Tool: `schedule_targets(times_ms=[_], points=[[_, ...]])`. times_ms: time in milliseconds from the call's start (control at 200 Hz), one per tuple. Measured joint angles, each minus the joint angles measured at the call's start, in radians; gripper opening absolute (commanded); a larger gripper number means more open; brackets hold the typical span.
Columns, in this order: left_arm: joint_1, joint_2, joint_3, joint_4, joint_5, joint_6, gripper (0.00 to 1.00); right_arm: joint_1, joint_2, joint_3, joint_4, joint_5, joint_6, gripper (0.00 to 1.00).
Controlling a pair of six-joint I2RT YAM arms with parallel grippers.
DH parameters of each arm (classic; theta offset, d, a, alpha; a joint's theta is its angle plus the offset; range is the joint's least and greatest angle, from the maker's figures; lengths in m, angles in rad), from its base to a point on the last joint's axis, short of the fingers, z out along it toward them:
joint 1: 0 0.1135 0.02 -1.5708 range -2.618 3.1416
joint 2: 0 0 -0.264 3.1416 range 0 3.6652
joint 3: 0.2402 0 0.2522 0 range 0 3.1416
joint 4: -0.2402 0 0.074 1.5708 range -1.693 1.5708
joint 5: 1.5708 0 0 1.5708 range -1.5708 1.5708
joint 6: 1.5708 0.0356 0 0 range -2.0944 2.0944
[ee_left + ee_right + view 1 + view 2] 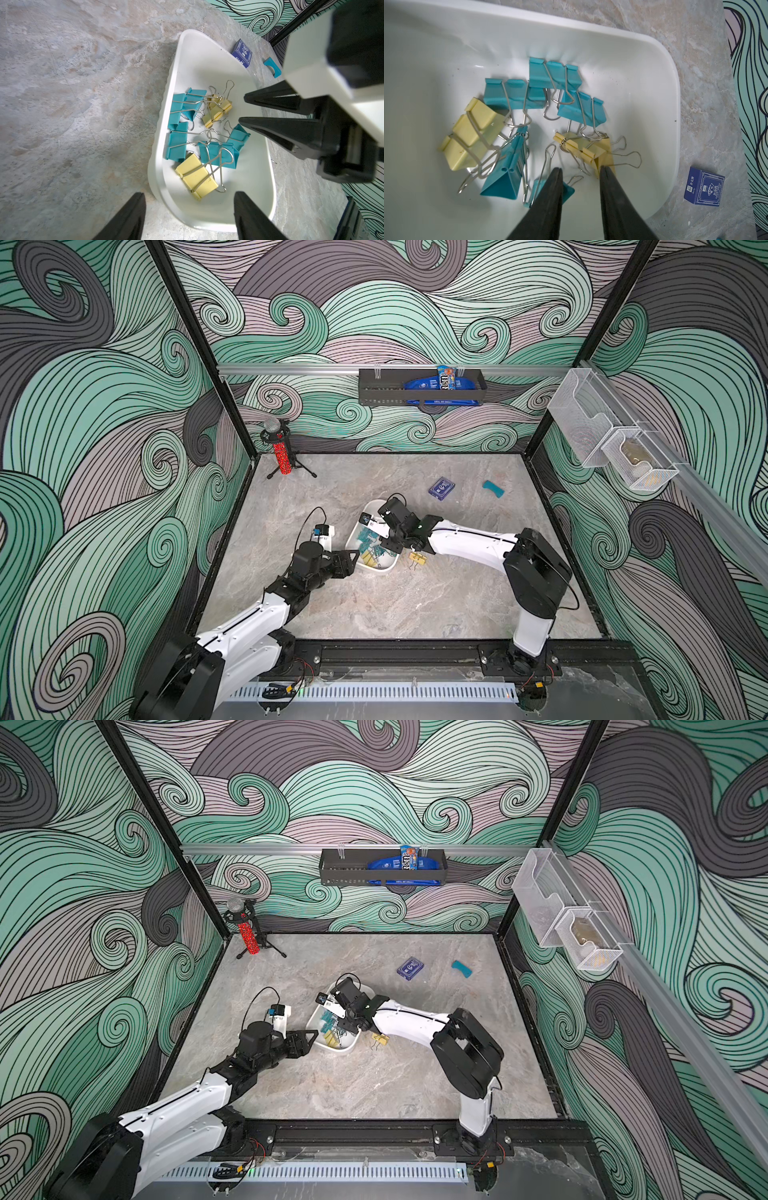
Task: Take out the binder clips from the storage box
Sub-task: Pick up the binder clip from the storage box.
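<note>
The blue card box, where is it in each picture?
Top views: the blue card box lies on the table beyond the white storage box, beside the curved teal piece.
Left wrist view: it lies just past the storage box's far rim.
Right wrist view: it lies on the table outside the storage box's rounded corner.
Shared landmark: the white storage box, seen in all four.

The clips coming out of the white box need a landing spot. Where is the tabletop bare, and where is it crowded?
Bare: the wide stretch of tabletop between the two arm bases, in front of the storage box. Also bare: the strip between the box and the microphone stand. Crowded: the box's right side, where a yellow clip lies under the right arm, and farther back by the card box and teal piece.
</note>
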Motion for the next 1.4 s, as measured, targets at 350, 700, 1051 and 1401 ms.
schedule_targets(times_ms=[350, 700, 1051, 1401], points=[[0.000, 0.002, 0.000, 0.000, 0.000, 0.000, 0.70, 0.000, 0.069, 0.022, 0.040, 0.058, -0.052, 0.33], [-0.003, 0.019, 0.000, 0.008, 0.001, 0.000, 0.70, 0.000, 0.087, 0.022, 0.085, 0.090, -0.076, 0.32], [-0.003, 0.030, 0.000, 0.020, 0.001, 0.000, 0.70, 0.000, 0.127, 0.057, 0.101, 0.090, -0.095, 0.27], [-0.004, 0.049, 0.000, 0.027, 0.001, 0.000, 0.70, -0.010, 0.142, 0.066, 0.109, 0.087, -0.106, 0.10]])
